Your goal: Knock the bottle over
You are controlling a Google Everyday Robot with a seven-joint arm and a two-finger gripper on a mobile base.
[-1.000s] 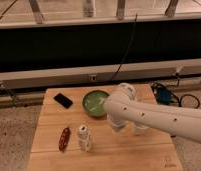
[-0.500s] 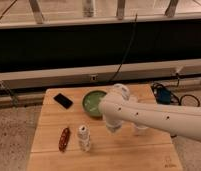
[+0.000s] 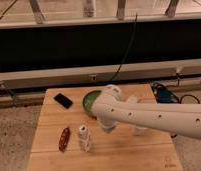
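Note:
The bottle [image 3: 84,138] is small, slim and whitish with a white cap. It stands upright on the wooden table [image 3: 49,120], left of centre near the front. My white arm [image 3: 154,119] reaches in from the right. The gripper [image 3: 108,125] hangs at the arm's end, just to the right of the bottle and a little behind it, with a small gap between them. The arm hides most of the gripper.
A flat red-brown oblong thing [image 3: 64,138] lies just left of the bottle. A green bowl [image 3: 90,101] sits behind the gripper, partly covered by the arm. A black phone [image 3: 63,100] lies at the back left. A white cup [image 3: 139,130] peeks out under the arm.
The arm and gripper have moved left across the table, closer to the bottle. The bottle still stands upright in the same spot.

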